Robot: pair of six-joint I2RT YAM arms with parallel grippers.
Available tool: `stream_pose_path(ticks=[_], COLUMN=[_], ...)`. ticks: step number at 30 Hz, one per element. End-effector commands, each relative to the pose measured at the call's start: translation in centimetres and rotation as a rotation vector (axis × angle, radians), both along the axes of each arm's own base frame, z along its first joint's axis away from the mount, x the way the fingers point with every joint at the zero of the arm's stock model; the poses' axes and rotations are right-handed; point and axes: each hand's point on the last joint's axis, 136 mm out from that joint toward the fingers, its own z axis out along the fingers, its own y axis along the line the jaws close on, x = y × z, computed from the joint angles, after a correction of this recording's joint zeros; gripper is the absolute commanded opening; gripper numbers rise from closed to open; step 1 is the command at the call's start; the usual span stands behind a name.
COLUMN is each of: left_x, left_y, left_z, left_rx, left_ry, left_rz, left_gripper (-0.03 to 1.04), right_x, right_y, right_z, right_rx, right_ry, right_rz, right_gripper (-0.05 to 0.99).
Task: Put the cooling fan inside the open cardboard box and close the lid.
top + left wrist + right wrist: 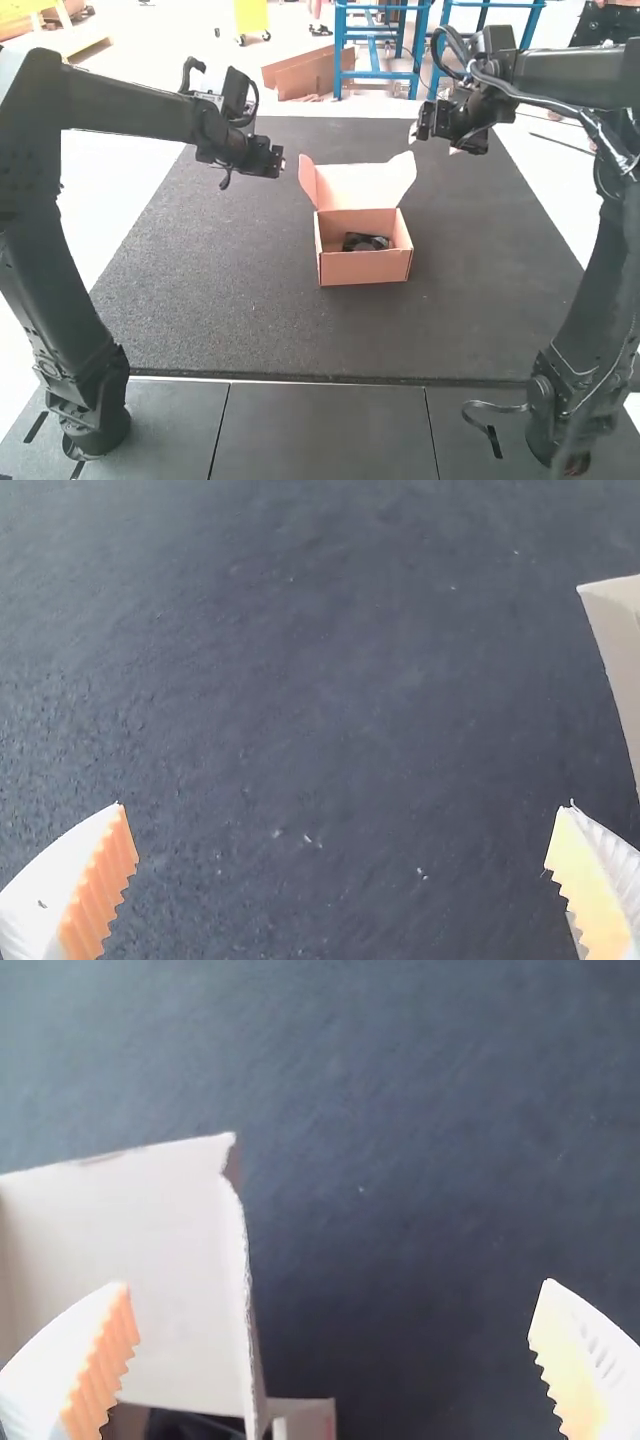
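When we look down from the high view, the cooling fan (366, 242) is already sitting inside the cardboard box (365, 264). The box stands in the middle of the black mat (200, 280) with its lid (357, 185) flipped up at the back. The left gripper (276, 162) hangs just off the lid's left edge, and the right gripper (420, 126) is up near the lid's right corner. Both look apart from the box.

Over in the left wrist view, we see the white ribbed fingers (75, 900) with orange pads spread wide over the mat, holding nothing. A corner of cardboard pokes in at one edge.

Right wrist view, same deal: jaws wide apart and empty over the lid's corner. There's a dark bit down in the box that we can't really make out.
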Motion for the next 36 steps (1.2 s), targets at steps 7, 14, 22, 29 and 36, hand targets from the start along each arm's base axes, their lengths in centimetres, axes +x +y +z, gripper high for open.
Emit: stream_pose_path(ticks=[7,14,22,29,36], left_x=[1.5,2.2,2.0,1.5,1.5], left_y=[-2.3,-3.3,-5.9,-8.0,-8.5], left_z=[1.0,1.2,2.2,2.1,1.6], left_rx=[-0.018,-0.046,-0.119,-0.135,-0.138], left_ry=[-0.029,-0.034,-0.050,-0.048,-0.041], left_rz=[-0.020,-0.033,-0.114,-0.168,-0.173], left_gripper=[0.97,0.97,0.97,0.97,0.97], right_x=[0.3,0.2,0.4,0.8,1.1], right_y=[1.0,1.1,1.5,1.7,2.0], right_z=[0.4,-0.4,-0.8,-0.9,-1.2], right_rx=[0.040,0.046,0.042,0.047,0.053], right_ry=[0.031,0.058,0.061,0.064,0.075], right_rz=[0.050,0.064,0.079,0.084,0.097], right_gripper=[0.90,0.90,0.90,0.90,0.84])
